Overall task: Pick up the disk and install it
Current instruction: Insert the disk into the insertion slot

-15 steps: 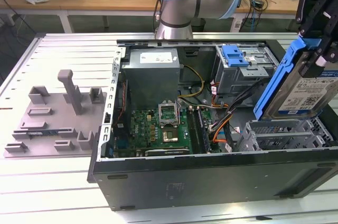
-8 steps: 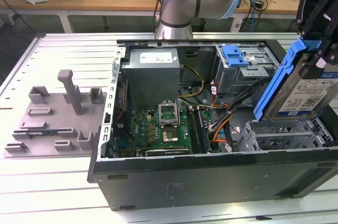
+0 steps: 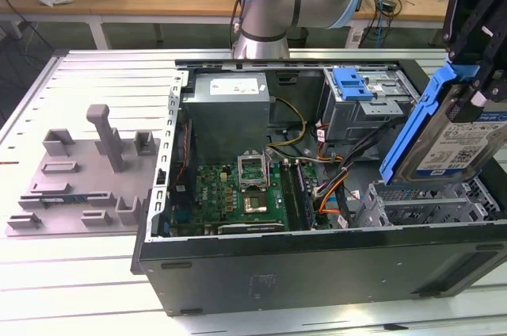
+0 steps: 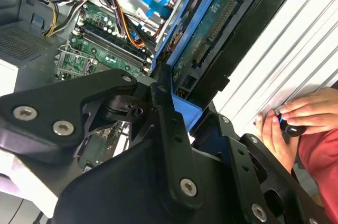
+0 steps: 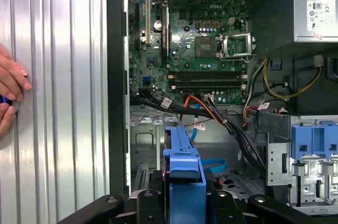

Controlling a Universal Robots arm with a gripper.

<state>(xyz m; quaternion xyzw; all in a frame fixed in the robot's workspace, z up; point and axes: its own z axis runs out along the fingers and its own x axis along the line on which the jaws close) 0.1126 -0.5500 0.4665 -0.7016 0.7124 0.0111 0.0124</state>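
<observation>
The disk, a silver drive with a white-and-blue label in a blue carrier frame, hangs tilted above the open computer case at the exterior view's right. My black gripper is shut on its upper end. Just below it lies the empty metal drive cage. The first wrist view looks along the carrier's blue edge, held in my gripper over the cage floor. In the second wrist view the disk's circuit-board side faces the camera, with my gripper clamped on the carrier.
Inside the case are the motherboard, the power supply, loose cables and an upper cage with a fixed blue bracket. A person's hand rests on the ribbed table beside the case. A grey fixture lies at the exterior view's left.
</observation>
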